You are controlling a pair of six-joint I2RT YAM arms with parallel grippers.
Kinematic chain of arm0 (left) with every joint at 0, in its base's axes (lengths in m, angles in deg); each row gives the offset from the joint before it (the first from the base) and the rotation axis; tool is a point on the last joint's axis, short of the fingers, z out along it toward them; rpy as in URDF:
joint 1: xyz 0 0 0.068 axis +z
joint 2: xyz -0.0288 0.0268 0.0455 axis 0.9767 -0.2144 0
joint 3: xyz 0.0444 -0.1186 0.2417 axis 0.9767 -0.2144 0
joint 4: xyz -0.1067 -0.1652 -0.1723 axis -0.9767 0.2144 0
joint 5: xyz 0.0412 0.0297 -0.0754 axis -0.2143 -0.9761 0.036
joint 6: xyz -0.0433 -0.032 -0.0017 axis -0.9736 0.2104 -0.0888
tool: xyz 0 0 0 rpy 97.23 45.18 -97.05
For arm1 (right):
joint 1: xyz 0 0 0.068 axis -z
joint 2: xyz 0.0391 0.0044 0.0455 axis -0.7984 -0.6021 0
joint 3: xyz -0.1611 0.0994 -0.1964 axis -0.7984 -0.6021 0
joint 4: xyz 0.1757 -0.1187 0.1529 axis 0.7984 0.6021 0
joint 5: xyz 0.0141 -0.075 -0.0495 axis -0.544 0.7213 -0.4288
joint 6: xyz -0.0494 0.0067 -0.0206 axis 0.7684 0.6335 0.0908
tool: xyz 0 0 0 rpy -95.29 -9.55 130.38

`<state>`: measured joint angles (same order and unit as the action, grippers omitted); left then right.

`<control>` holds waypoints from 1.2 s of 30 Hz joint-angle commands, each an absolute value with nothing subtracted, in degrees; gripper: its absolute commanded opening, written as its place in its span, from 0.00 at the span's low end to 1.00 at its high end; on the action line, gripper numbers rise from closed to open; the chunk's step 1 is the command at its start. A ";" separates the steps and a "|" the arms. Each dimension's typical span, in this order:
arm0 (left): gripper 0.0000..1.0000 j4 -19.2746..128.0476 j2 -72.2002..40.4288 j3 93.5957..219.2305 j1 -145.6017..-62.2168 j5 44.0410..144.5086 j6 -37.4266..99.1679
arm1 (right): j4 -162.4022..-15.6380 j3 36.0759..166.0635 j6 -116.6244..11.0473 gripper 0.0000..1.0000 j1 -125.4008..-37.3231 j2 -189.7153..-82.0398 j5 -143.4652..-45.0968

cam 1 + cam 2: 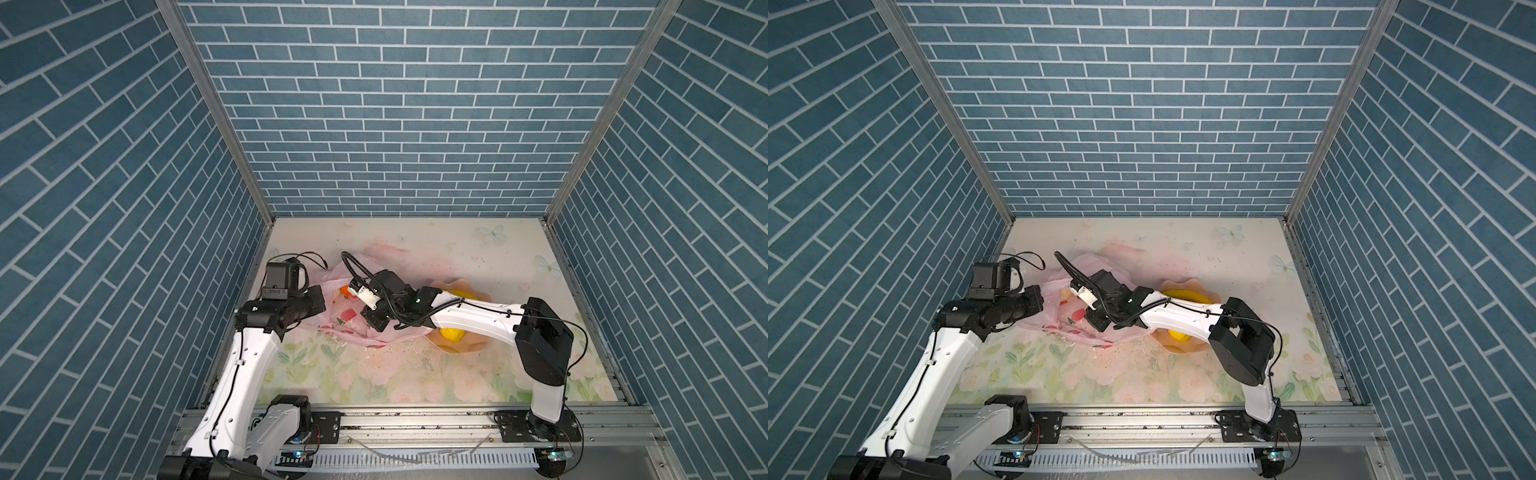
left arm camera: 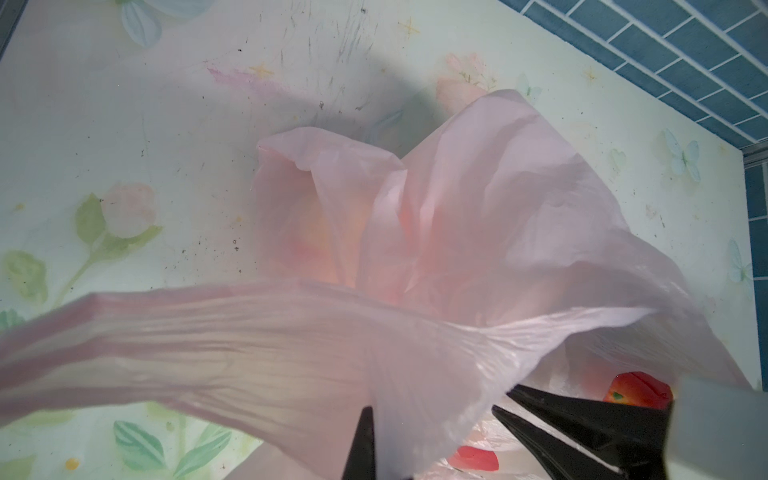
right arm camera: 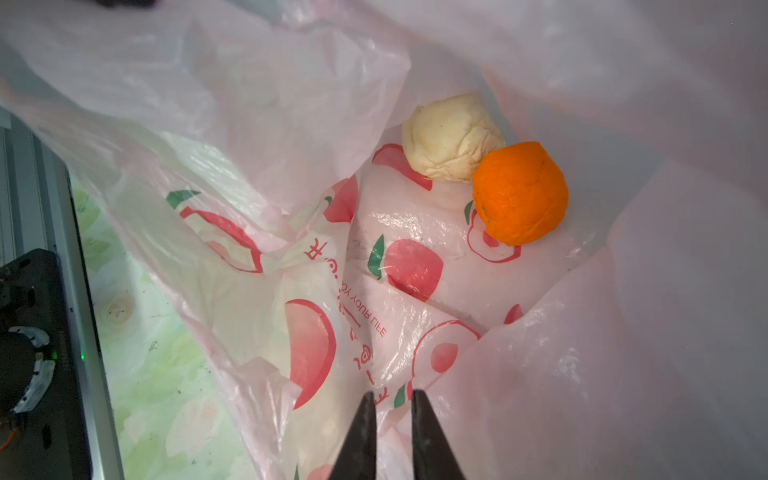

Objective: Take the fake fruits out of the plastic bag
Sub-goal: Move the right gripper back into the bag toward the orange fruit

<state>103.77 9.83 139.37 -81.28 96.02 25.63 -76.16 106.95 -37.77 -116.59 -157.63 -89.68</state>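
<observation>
Blue brick walls (image 1: 399, 104) 3 sides, floral mat (image 1: 457, 257), alu rail (image 1: 415, 419) front

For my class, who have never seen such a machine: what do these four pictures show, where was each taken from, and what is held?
Two white-and-black robot arms work at a flower-patterned table. Two pictures look down on the whole scene; the other two come from a camera on each arm's wrist. On the table lie a thin pink plastic bag with red fruit prints and a peach-coloured scalloped bowl holding a yellow toy fruit. The left hand is shut on the bag's film. The right hand reaches inside, fingers nearly together; whether they pinch anything is unclear. Ahead of it lie an orange toy fruit and a cream-white one.
</observation>
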 commanded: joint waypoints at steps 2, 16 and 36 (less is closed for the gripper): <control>0.00 103.44 9.55 142.10 -81.49 95.88 27.12 | -72.18 110.20 -32.40 0.17 -117.06 -161.68 -90.78; 0.00 106.22 14.21 140.86 -81.49 96.92 31.89 | -70.23 126.98 -37.68 0.25 -117.23 -175.11 -87.33; 0.00 104.51 18.24 136.68 -81.49 102.21 34.05 | -82.38 127.10 -54.84 0.74 -116.88 -178.74 -74.69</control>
